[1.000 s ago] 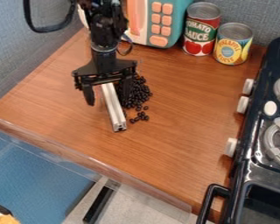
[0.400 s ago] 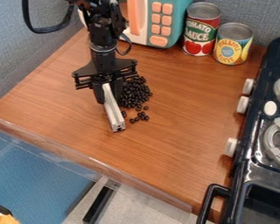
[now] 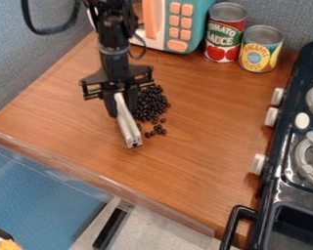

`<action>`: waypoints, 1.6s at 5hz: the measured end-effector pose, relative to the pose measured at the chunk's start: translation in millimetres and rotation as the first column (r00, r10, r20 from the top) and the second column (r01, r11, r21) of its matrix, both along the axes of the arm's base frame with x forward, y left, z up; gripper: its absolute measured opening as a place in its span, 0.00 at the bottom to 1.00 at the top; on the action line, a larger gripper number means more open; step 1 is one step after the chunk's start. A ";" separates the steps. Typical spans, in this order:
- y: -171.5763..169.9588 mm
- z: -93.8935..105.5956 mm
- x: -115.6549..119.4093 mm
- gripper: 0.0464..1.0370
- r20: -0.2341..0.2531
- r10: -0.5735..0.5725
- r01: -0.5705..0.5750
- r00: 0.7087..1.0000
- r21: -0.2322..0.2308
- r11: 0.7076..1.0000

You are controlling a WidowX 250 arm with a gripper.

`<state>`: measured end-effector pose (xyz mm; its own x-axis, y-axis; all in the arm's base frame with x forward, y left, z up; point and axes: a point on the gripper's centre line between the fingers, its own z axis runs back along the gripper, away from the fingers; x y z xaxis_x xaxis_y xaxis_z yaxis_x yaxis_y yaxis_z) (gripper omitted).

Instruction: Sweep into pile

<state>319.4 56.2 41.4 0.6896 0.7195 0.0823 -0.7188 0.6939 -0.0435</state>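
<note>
The black gripper hangs over the table, left of the middle of the view, with its arm coming down from the top edge. Its jaws are drawn in on a pale metal bar, one on each side, holding it near its far end. The bar runs from between them toward the bottom of the view and slants a little to the right, its square near end pointing at the front edge of the table. Whether its underside touches the wood, I can't tell.

The black beans lie on the table just to the right of the gripper and the bar. Most are in one heap, longer than it is wide, and the gripper hides part of its left side. Below the heap, a small loose group of beans lies to the right of the bar, with a few single ones between that group and the heap.

At the back of the table stand a teal and white toy microwave with orange buttons and, to its right, two upright cans — a red and green tomato can and a shorter yellow and blue pineapple can. Along the right side is a black toy stove, with white knobs on the side facing the beans and a black handle near the bottom. A dark cable loops down at the upper left, in front of the gray wall.
</note>
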 end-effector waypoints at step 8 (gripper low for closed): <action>25.2 -18.9 -5.5 0.29 -0.073 0.053 -0.043 0.996 0.132 0.990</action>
